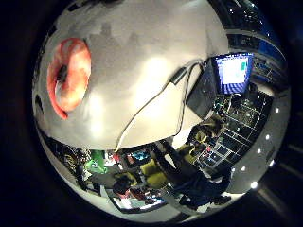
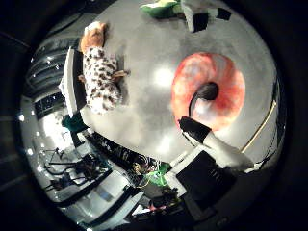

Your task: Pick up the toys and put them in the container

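Observation:
A red-orange round container [image 2: 207, 89] stands on the pale table [image 2: 144, 58], with a small dark thing [image 2: 205, 92] inside it. The little finger side palm view also shows the container [image 1: 68, 76], near the table's edge. A spotted plush toy [image 2: 100, 75] lies near the table's edge, away from the container. A green toy [image 2: 160, 9] lies at the table's far side beside a white object [image 2: 196, 15]. My right hand [image 2: 217, 146] is high above the table. One white and black finger reaches in, fairly straight, beside the container.
The table's edge [image 2: 115, 135] drops off to a cluttered room floor with chairs and gear. A lit laptop [image 1: 233, 72] stands on the table in the little finger side palm view.

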### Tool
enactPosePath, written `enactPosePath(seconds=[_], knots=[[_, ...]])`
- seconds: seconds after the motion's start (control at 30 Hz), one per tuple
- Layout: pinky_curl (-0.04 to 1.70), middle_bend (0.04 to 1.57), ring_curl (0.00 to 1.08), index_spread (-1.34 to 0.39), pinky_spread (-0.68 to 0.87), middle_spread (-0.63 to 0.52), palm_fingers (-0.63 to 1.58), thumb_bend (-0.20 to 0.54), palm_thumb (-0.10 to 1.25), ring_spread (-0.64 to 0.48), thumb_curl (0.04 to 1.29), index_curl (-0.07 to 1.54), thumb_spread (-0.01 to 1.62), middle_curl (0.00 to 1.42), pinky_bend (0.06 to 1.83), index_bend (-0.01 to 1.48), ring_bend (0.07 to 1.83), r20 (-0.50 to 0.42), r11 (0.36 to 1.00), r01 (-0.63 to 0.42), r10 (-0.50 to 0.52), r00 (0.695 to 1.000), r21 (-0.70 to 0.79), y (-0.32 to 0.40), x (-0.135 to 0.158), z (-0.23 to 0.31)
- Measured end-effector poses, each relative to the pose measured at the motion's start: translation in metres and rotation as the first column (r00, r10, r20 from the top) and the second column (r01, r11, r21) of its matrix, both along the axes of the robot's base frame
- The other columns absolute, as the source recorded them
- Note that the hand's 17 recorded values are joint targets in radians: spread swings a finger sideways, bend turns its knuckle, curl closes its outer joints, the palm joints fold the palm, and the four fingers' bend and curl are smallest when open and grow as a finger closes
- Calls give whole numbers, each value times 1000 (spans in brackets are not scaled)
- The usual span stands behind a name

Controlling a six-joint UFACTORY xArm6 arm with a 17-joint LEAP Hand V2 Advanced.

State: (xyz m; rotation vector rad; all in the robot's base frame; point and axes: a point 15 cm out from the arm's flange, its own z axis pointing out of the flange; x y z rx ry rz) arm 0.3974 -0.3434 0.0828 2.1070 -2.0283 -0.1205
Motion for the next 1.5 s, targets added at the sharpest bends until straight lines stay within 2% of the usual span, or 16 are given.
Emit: enactPosePath(seconds=[0.2, 0.33, 0.43, 0.5, 0.67, 0.77, 0.83, 1.03, 1.17, 1.27, 1.5], knots=[[242, 196, 237, -441, 337, -56, 305, -25, 846, 8, 384, 394, 882, 335, 286, 201, 234, 13, 1000, 10, -10, 1000, -8, -10, 9, -11], [244, 182, 230, -439, 335, -56, 323, -23, 872, 12, 404, 401, 891, 326, 264, 215, 192, -12, 999, 8, -9, 1000, -37, -16, 7, -17], [249, 174, 211, -443, 334, -56, 327, -21, 901, 15, 425, 423, 891, 312, 250, 295, 172, -46, 995, 1, -6, 999, -99, -30, 6, -17], [247, 168, 190, -466, 324, -62, 348, -19, 921, 16, 439, 469, 891, 298, 218, 460, 156, -59, 991, -6, -1, 998, -130, -37, 8, -16], [224, 235, 140, -503, 298, -121, 442, -20, 952, -20, 456, 541, 863, 318, 163, 721, 125, -63, 990, -10, 2, 998, -138, -38, 8, -18], [181, 417, 100, -497, 244, -237, 533, -11, 1019, -99, 455, 619, 859, 379, 139, 969, 126, -49, 990, -12, 5, 999, -142, -40, 11, -15], [160, 528, 89, -476, 211, -309, 525, -19, 1038, -138, 446, 644, 864, 421, 156, 1047, 149, -26, 988, -3, -2, 1000, -155, -48, 12, -6], [137, 644, 89, -446, 192, -393, 523, -18, 1064, -179, 430, 633, 888, 475, 174, 1107, 171, 40, 981, 22, -15, 999, -193, -59, 12, 44], [136, 651, 99, -437, 191, -410, 526, -19, 1066, -189, 423, 623, 898, 492, 185, 1125, 177, 75, 982, 33, -19, 997, -188, -43, 10, 75], [134, 642, 105, -434, 192, -415, 532, -20, 1062, -192, 421, 615, 901, 498, 182, 1137, 181, 84, 988, 31, -18, 996, -154, -16, 6, 101], [139, 621, 118, -428, 194, -424, 533, -19, 1065, -194, 420, 599, 911, 519, 186, 1160, 177, 122, 996, -63, 70, 990, -65, 92, 26, 174]])
